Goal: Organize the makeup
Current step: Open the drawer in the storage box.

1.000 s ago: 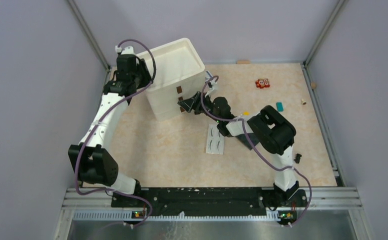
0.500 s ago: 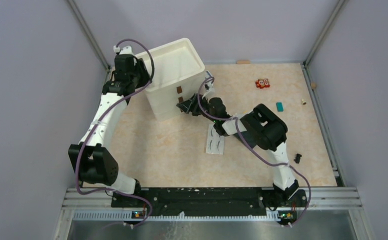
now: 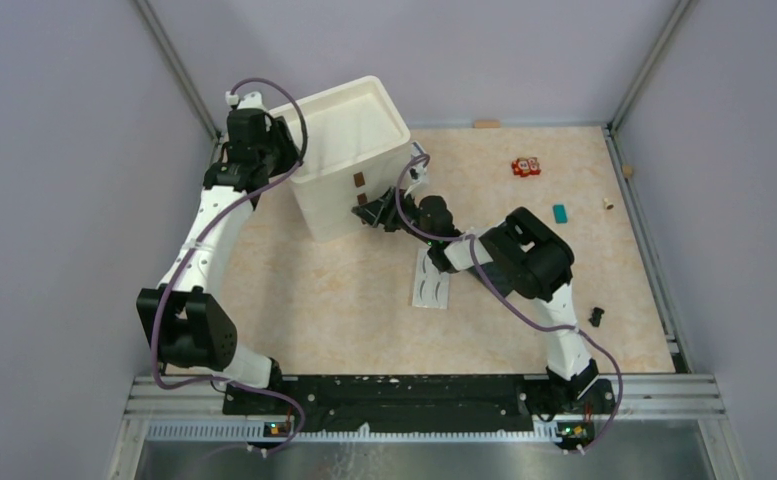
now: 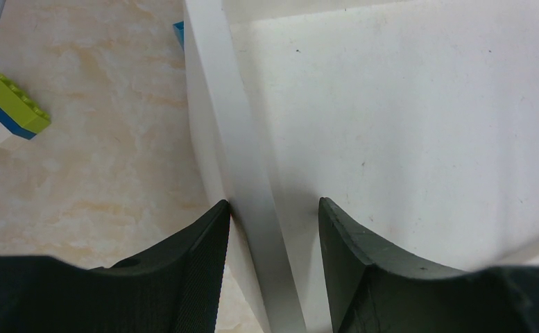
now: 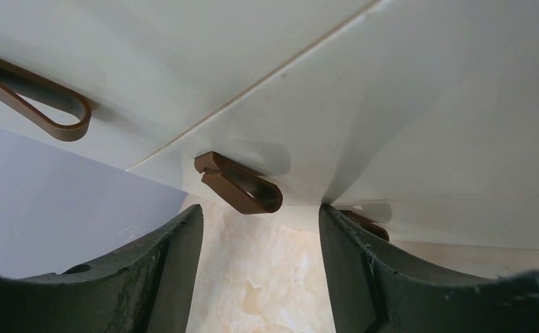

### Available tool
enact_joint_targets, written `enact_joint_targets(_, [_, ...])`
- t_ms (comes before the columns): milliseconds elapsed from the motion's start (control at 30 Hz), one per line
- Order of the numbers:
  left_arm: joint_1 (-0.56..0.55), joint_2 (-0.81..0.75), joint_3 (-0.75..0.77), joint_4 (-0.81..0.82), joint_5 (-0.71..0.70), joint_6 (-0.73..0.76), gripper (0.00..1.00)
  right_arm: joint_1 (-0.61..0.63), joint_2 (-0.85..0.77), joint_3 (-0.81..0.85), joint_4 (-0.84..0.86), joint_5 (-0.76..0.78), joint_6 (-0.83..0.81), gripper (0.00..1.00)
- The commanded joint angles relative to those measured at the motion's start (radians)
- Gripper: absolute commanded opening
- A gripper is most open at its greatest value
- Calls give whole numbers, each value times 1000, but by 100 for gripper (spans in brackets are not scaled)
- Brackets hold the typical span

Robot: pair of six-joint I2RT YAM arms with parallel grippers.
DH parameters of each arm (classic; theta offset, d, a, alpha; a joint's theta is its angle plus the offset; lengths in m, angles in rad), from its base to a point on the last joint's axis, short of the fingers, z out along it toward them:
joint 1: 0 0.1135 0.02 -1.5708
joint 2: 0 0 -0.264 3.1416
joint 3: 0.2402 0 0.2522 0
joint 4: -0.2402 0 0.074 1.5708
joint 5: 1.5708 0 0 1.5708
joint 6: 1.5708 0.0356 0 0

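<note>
A white drawer box (image 3: 349, 150) stands at the back left, with brown loop pulls (image 3: 358, 181) on its front. My left gripper (image 3: 267, 152) is part open over the box's left rim (image 4: 245, 173), one finger outside and one inside. My right gripper (image 3: 370, 212) is open at the box front. In the right wrist view its fingers (image 5: 261, 211) stand either side of a brown loop pull (image 5: 242, 186) without pinching it. A white false-eyelash card (image 3: 431, 278) lies flat on the table under the right forearm. No other makeup shows.
A red block (image 3: 525, 166) and a teal block (image 3: 560, 212) lie at the right back. A small black item (image 3: 596, 316) lies near the right edge. A green, blue and white brick (image 4: 6, 111) sits left of the box. Two more brown pulls (image 5: 44, 111) show.
My right arm has moved slightly, keeping its gripper up against the box front at the brown pull. The left gripper has shifted very slightly and stays on the rim.
</note>
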Motion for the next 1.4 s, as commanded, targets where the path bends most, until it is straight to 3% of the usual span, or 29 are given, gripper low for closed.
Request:
enact_joint_targets(0, [4,9,-21,8,24,10,55,-4,-50,12,107,7,3,59])
enact_joint_targets(167, [7,4,-26,9,23,11,55,-5,-60,-1,147,8,15,49])
enact_joint_targets(400, [9,6,-29,11,34,9,55,-4,-73,-6,142,19,12,47])
enact_joint_targets(567, [9,8,-30,12,40,9,55,-6,-69,-9,148,18,11,24])
enact_joint_targets(900, [10,8,-32,14,41,10,55,-7,-76,-47,186,7,14,1])
enact_joint_targets(1367, [15,7,-32,14,44,9,55,-7,-151,-155,250,-9,24,0])
